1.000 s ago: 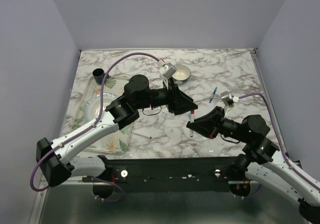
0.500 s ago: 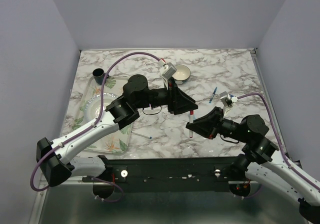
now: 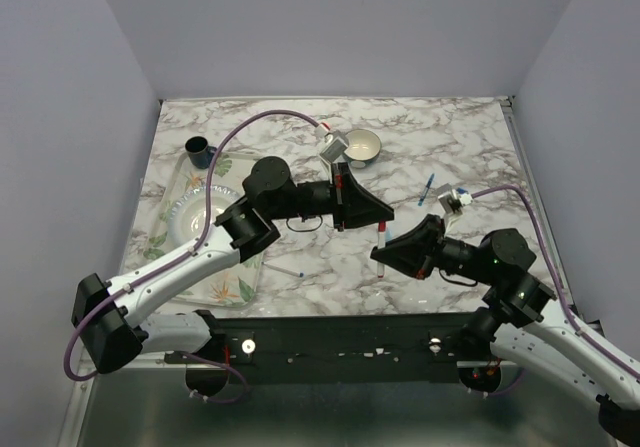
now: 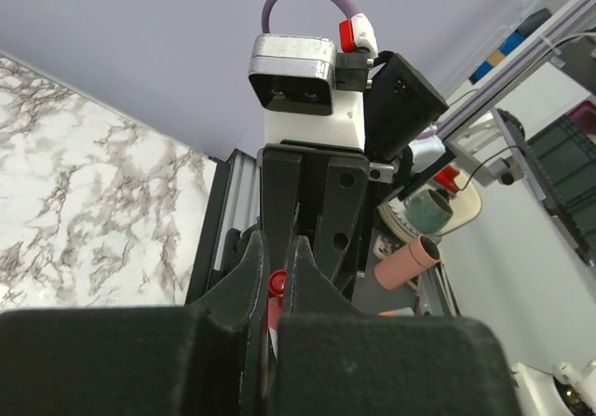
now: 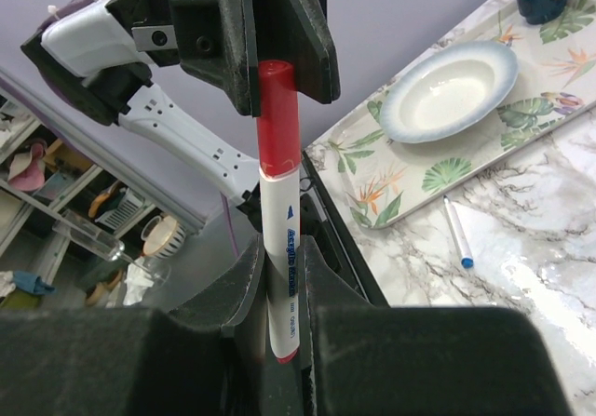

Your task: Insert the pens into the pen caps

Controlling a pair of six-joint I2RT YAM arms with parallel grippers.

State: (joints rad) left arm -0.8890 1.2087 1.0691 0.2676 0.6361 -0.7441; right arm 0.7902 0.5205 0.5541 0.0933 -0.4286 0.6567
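- We see the white pen [image 5: 282, 239] held between the two claws above the counter [image 3: 450, 137]. A red cap [image 5: 277, 118] sits on its far end, and we cannot tell how fully it is seated.
- The pen's near end sticks out past the fingers of the right claw [image 5: 279, 286], which is clenched on the barrel.
- The left claw [image 4: 273, 272] grasps the red cap, its jaws almost together. Its own camera shows only a sliver of red.
- A blue-tipped pen [image 5: 456, 234] lies on the counter just beside the tray [image 5: 521, 118].
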